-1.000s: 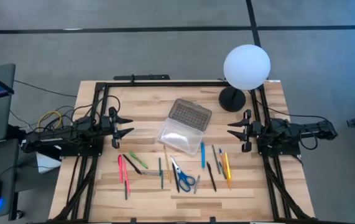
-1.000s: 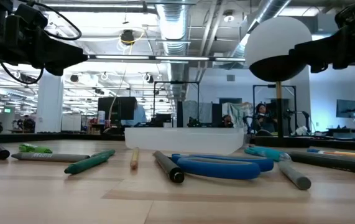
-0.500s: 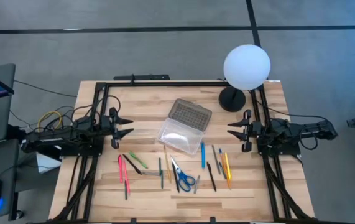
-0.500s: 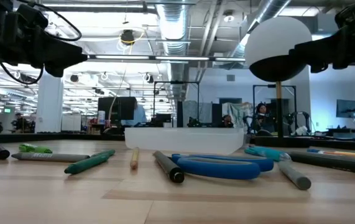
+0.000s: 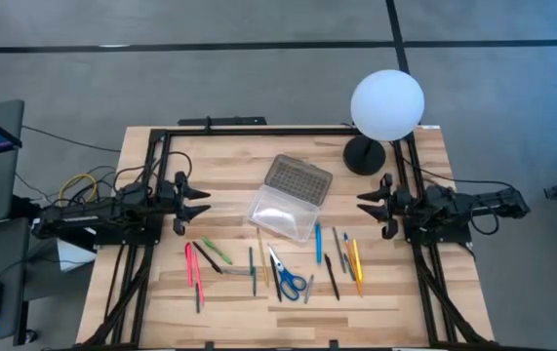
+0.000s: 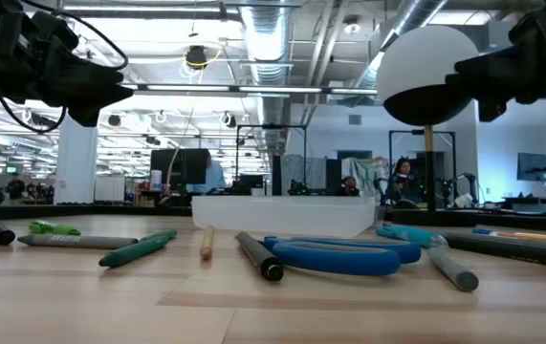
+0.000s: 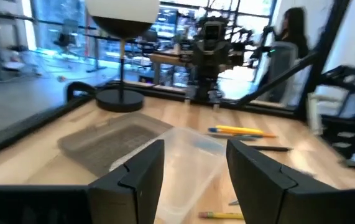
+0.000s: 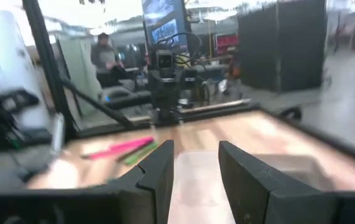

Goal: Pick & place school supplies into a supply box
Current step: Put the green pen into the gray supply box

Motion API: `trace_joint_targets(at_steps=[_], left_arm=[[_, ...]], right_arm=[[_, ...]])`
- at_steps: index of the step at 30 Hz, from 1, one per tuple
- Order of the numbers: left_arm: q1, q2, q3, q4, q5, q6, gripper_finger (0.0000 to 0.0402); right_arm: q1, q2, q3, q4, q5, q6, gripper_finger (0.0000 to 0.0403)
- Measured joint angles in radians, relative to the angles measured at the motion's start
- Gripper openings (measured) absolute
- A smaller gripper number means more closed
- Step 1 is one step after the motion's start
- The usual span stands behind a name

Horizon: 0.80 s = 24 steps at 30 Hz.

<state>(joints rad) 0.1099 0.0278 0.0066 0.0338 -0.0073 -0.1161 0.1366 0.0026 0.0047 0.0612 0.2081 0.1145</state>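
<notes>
The box (image 5: pixel 291 192) lies open in the middle of the table (image 5: pixel 405 292), its grey lid folded back. Pens (image 5: pixel 318 243), pencils and scissors (image 5: pixel 286 277) lie scattered just in front of it. The left gripper (image 5: pixel 198 203) and right gripper (image 5: pixel 364 202) flank the box, both spread open and holding nothing.

The dark left gripper (image 5: pixel 203 202) is turning a little in place over the wooden counter (image 5: pixel 229 166). The dark right gripper (image 5: pixel 363 205) is turning a tiny bit too.
</notes>
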Motion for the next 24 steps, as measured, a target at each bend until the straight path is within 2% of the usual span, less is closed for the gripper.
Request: trace_joint_targets(at_steps=[2,4,8,11,14,18,24], left_arm=[[0.000,0.001,0.000,0.006,-0.025,0.039,0.0168],[0.000,0.001,0.000,0.021,-0.023,0.015,0.0168],[0.000,0.005,0.023,0.093,0.135,0.052,0.0168],[0.000,0.018,0.070,0.223,0.201,0.101,0.0168],[0.000,0.051,0.142,0.252,0.221,0.171,0.0168],[0.000,0.131,0.244,0.271,0.220,0.256,0.0168],[0.000,0.308,0.421,0.302,0.213,0.346,0.0168]], right_arm=[[0.000,0.000,0.000,0.003,0.004,0.031,0.0120],[-0.008,0.000,0.000,0.038,0.039,0.005,0.0120],[-0.030,0.000,0.000,0.128,0.100,-0.010,0.0120],[-0.048,0.000,0.000,0.227,0.102,-0.013,0.0120],[-0.058,0.000,0.003,0.332,0.019,-0.077,0.0120],[-0.060,0.013,0.064,0.373,-0.131,-0.183,0.0120],[-0.051,0.096,0.196,0.390,-0.158,-0.299,0.0120]])
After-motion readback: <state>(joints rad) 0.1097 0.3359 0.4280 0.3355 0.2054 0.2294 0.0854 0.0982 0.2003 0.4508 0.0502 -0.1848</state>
